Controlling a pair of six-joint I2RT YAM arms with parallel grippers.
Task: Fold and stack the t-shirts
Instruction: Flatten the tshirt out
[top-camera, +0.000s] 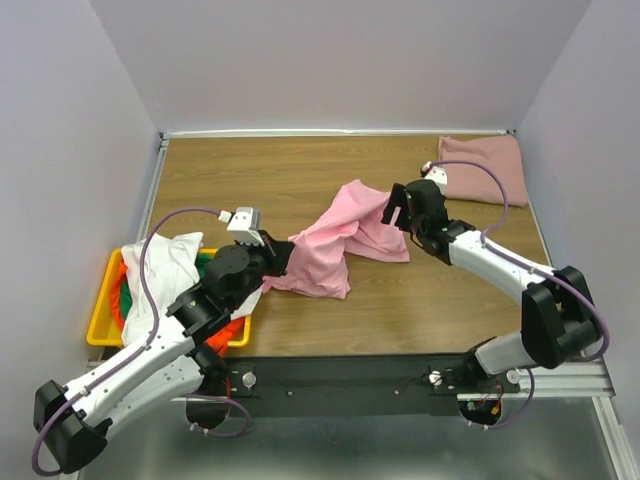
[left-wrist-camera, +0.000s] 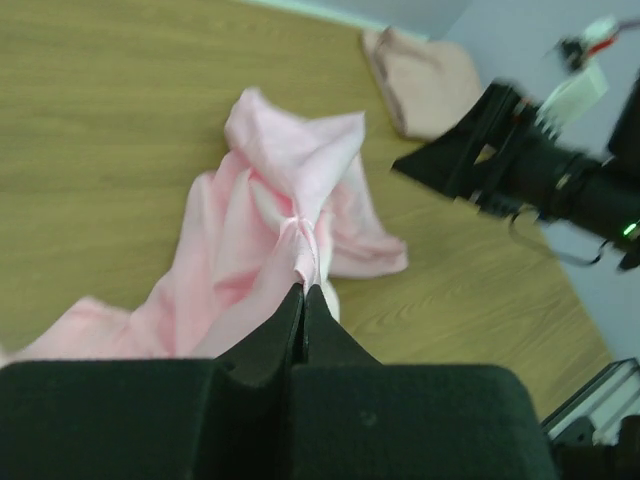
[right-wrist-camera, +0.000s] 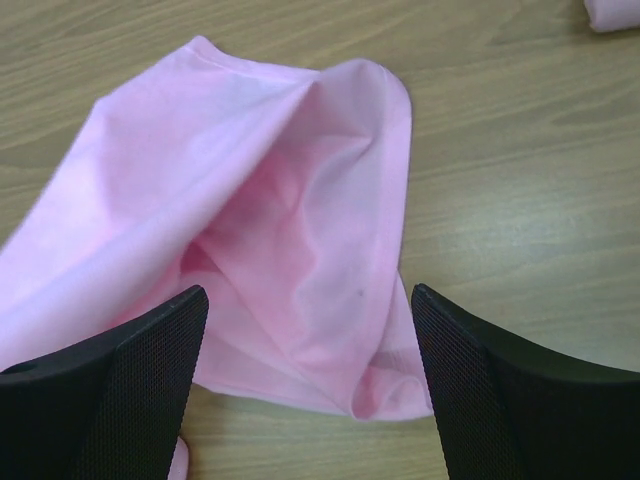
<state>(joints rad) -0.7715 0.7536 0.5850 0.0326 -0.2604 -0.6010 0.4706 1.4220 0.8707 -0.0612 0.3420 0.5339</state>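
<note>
T-shirts sit in three spots seen from above. The bright pink t-shirt (top-camera: 335, 245) lies crumpled in the middle of the tabletop (top-camera: 290, 170). The rose-pink t-shirt (top-camera: 485, 168) lies folded flat in the far right corner. The yellow bin (top-camera: 103, 318) at the near left edge holds a white t-shirt (top-camera: 170, 262), with an orange t-shirt (top-camera: 235, 330) and a green t-shirt (top-camera: 204, 262) showing beside it. The left claw (top-camera: 275, 258) is at the near left end of the bright pink t-shirt, touching the cloth. The right claw (top-camera: 395, 210) stands at its far right end, near the rose-pink t-shirt but apart from it.

The left wrist view shows the left claw (left-wrist-camera: 303, 295) pinched fully together on a raised ridge of the bright pink t-shirt (left-wrist-camera: 265, 225), the fabric bunching up from the fingertips. Beyond it the right claw (left-wrist-camera: 445, 165), blurred, hangs beside the cloth's far edge, and the rose-pink t-shirt (left-wrist-camera: 425, 85) lies behind.

In the right wrist view the right claw (right-wrist-camera: 305, 300) is spread wide and grips nothing. Its fingers (right-wrist-camera: 150, 360) stand on either side of a loose, puckered corner of the bright pink t-shirt (right-wrist-camera: 290, 190), which rests on the tabletop (right-wrist-camera: 520, 150). A corner of the rose-pink t-shirt (right-wrist-camera: 615, 12) shows at the top right edge.
</note>
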